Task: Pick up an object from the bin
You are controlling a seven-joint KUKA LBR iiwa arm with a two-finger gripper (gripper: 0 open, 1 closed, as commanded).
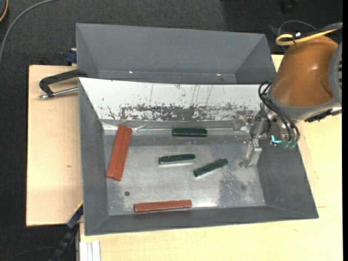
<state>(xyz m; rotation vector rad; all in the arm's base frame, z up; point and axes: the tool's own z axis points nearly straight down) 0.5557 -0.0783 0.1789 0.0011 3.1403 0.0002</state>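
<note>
My gripper hangs low at the right side of the bin, just above the floor near the right wall. Nearest to it is a dark green bar, lying tilted on the floor a short way to its left and apart from it. A second dark green bar lies flat further left, near the middle. A third dark green bar rests along the foot of the back wall.
A long red bar lies by the left wall, and another red bar lies along the front wall. A small dark speck sits at the front left. The arm's orange cover looms over the bin's right rim.
</note>
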